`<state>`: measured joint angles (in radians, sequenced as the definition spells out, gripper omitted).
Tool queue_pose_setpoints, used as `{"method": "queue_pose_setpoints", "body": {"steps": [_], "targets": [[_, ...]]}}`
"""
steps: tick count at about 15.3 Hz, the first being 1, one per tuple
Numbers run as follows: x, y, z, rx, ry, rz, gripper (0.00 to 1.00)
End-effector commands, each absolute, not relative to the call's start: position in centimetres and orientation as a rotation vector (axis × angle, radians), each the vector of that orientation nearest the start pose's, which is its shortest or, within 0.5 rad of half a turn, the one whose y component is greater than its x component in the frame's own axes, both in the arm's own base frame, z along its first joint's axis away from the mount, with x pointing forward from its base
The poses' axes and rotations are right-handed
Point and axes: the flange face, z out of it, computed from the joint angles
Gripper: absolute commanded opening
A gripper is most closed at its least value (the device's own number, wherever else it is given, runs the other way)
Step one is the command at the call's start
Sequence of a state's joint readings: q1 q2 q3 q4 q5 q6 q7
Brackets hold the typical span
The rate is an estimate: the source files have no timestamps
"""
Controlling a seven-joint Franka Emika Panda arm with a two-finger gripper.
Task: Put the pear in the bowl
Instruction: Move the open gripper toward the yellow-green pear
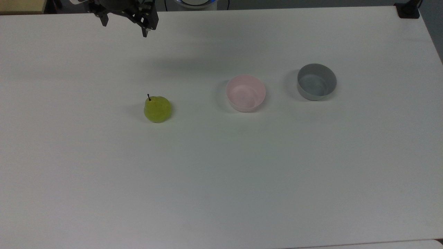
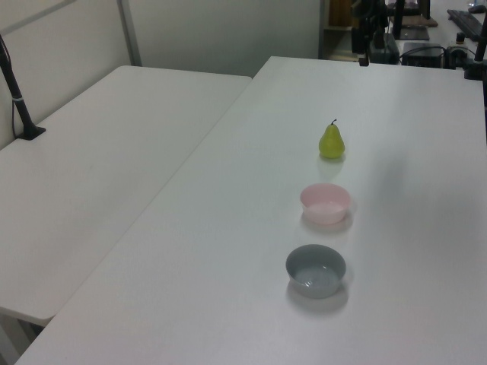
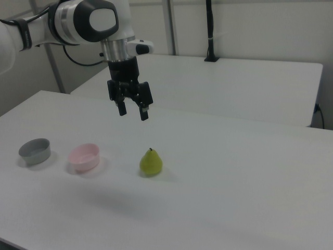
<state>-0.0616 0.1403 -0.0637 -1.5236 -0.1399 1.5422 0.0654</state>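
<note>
Arm held high over the table, fingers down, nothing in its grasp

In the right view the arm [image 3: 78,21] reaches in from the right view's left and bends straight down at the wrist, so the gripper [image 3: 132,113] hangs in the air with its two fingers parted and empty. The pear [image 3: 151,162] stands upright on the table [image 3: 250,198], stem up, below the fingers and a little toward the table's near edge in the right view, well apart from them. In the top view the gripper [image 1: 124,29] sits by the table's far edge. The pink bowl [image 1: 245,93] lies near the pear, toward the top view's right, and the grey bowl [image 1: 316,81] just beyond it
</note>
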Motion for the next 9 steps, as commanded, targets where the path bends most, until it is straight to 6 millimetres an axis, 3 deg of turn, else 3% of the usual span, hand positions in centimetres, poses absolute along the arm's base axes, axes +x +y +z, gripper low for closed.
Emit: {"method": "queue_pose_setpoints", "body": {"steps": [1, 9], "targets": [[57.27, -8.32, 56.77, -3.235, 0.334, 0.249, 1.00], [57.87, -8.64, 56.79, -3.152, 0.222, 0.195, 1.00]]}}
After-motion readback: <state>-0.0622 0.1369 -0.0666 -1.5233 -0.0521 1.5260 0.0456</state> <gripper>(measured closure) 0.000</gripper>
